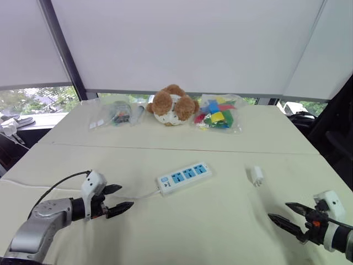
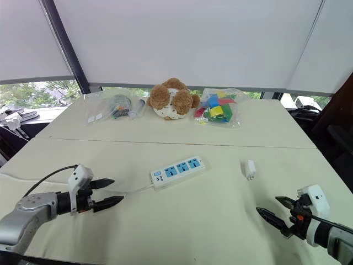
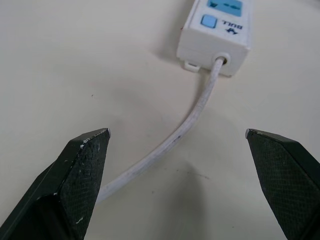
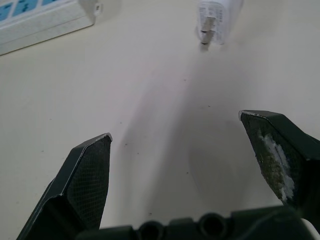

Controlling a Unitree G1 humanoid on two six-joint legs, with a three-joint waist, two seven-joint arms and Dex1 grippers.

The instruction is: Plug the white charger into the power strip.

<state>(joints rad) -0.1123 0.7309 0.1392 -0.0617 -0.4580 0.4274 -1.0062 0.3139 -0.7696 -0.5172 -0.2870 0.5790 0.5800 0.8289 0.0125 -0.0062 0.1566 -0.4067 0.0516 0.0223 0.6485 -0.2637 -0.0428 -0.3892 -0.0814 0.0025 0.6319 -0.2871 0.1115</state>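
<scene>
Left hand (image 1: 126, 196) hovers low over the cream surface (image 1: 220, 237), left of the power strip and nearer the robot, its two black fingers spread apart, holding nothing. Far behind the strip and to its left, a clear bag of small items (image 1: 117, 113) lies flat near the back edge of the surface. White cord (image 3: 192, 117) leaves the strip's near-left end and curves toward the left hand; in the left wrist view it runs between the open fingers (image 3: 82, 175), touching neither. Brown-and-white plush toy (image 1: 172, 105) sits straight behind the strip, well apart from it. Power strip (image 1: 184, 177) itself: white, three blue sockets in a row, blue switch at the cord end, lying flat at a slant, cord end nearer the robot. Behind it to the right, just beside the plush, a clear bag of coloured blocks (image 1: 219, 113). White charger (image 1: 257, 175) lies on its side on the surface to the right of the strip, apart from it, level with its far end; a stretch of open surface separates the two. In the right wrist view the prongs point back toward the right hand. Right hand (image 1: 278, 210) hangs right of the strip and nearer the robot than the charger, not touching it, fingers spread wide, holding nothing.
</scene>
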